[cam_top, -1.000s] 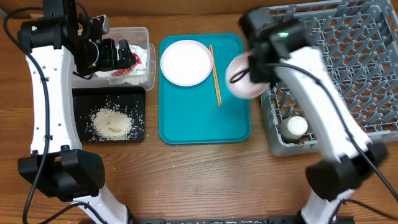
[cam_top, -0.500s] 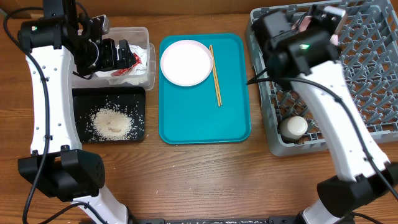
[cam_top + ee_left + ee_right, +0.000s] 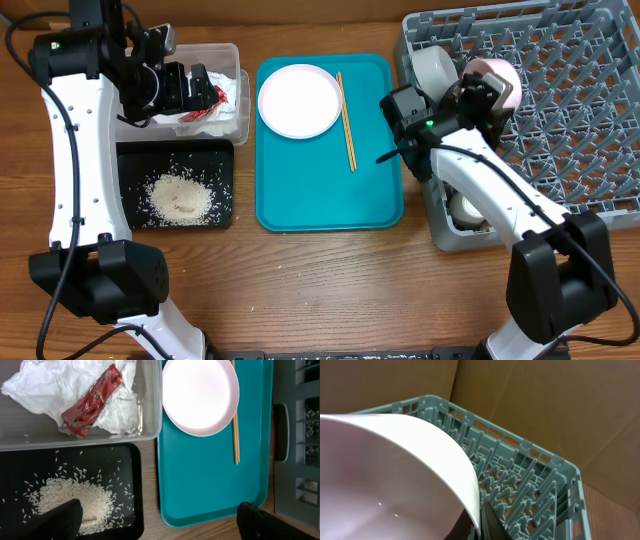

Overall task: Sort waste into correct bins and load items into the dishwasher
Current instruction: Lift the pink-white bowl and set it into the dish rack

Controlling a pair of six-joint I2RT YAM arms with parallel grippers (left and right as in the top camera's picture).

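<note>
Change: a second ago my right gripper (image 3: 478, 95) had the bowl (image 3: 492, 80) over the gap between the teal tray (image 3: 330, 200) and the dish rack (image 3: 580, 150). Now the bowl is inside the rack's outline, by its far-left corner, just beside the second bowl (image 3: 433, 68) standing on edge there. My right jaws are pinched shut on the rim; the wrist view shows one dark finger (image 3: 489, 521) against the bowl's edge, with pegs below. The bowl is tilted, and I cannot tell if it touches the pegs yet.

My left gripper (image 3: 195, 88) hasn't moved: jaws wide, holding nothing, hanging over the clear tub (image 3: 225, 55) at the tabletop's far-left side.

Waste looks sorted:
- The wrapper (image 3: 92, 400) and napkin (image 3: 45, 385) are in the tub.
- The rice (image 3: 180, 195) is piled in the black tray (image 3: 130, 160), which sits against the tub's near side.

Rack load so far: the cup (image 3: 462, 210) at the near-left corner, partly under my arm, plus the second bowl.

Meaning for the task: transport of this bowl is about done. My judgement is that the next step is to seat it between pegs and let go. Risk: it could knock the neighbouring bowl.

Still left on the teal tray are the plate (image 3: 300, 100) at its far-left corner and the chopsticks (image 3: 346, 120) lying just right of it.
</note>
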